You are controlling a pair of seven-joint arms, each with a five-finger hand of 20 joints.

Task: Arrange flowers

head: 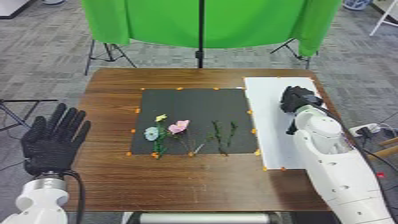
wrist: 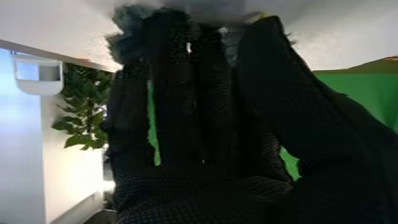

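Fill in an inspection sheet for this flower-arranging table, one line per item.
Surface: brown wooden table, with a black sheet and a white sheet side by side.
Job's things: blue flower, yellow flower, pink flower and green sprigs on the black sheet; a blurred blue-grey item by the right hand, not identifiable.
Clutter: orange tape pieces along the sheets' edges.
Hands: left hand open beside the table's left edge; right hand at the white sheet.
Cables: black cable at the left wrist, another along the right arm.
Surroundings: green cloth, tripod legs, grey floor.
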